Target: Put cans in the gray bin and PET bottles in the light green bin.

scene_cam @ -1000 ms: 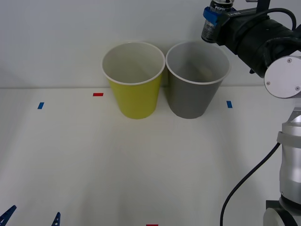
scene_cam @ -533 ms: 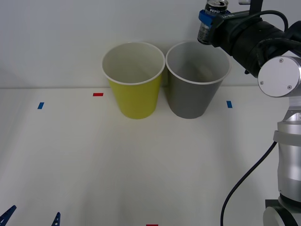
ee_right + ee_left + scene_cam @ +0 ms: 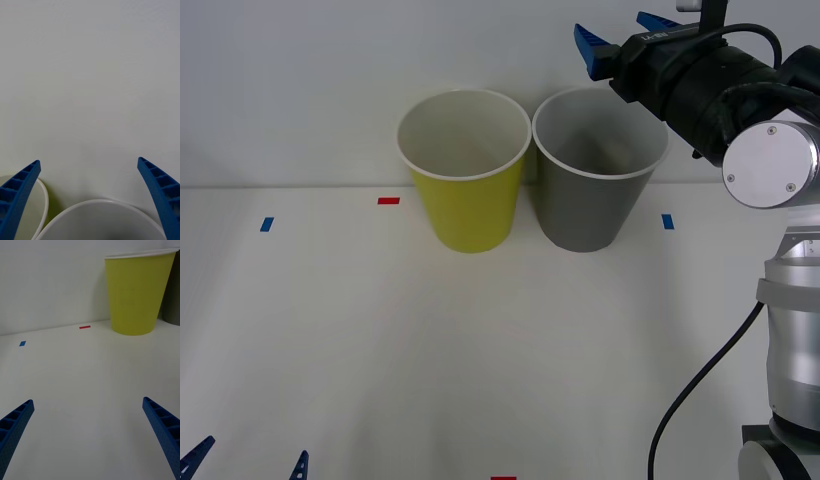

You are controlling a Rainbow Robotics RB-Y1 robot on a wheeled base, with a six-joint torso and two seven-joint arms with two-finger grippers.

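Note:
The gray bin (image 3: 590, 195) and the light green bin (image 3: 470, 200) stand side by side at the back of the white table, both upright. My right gripper (image 3: 613, 28) hangs open above the gray bin's far right rim with nothing between its fingers. In the right wrist view that gripper (image 3: 88, 162) is spread over the gray bin's white rim (image 3: 101, 202), with the light green bin's rim (image 3: 45, 198) beside it. The can and the PET bottles are out of view. My left gripper (image 3: 253, 452) rests open low at the table's near left corner, far from the light green bin (image 3: 137, 296).
Small tape marks lie on the table (image 3: 480, 350): a red one (image 3: 388, 200) and a blue one (image 3: 267, 224) left of the bins, and a blue one (image 3: 667, 221) to their right. A white wall stands close behind the bins.
A second ago my right gripper held the can above the gray bin's right rim. It moved slightly left, then opened; the can has left the fingers and is gone from sight.

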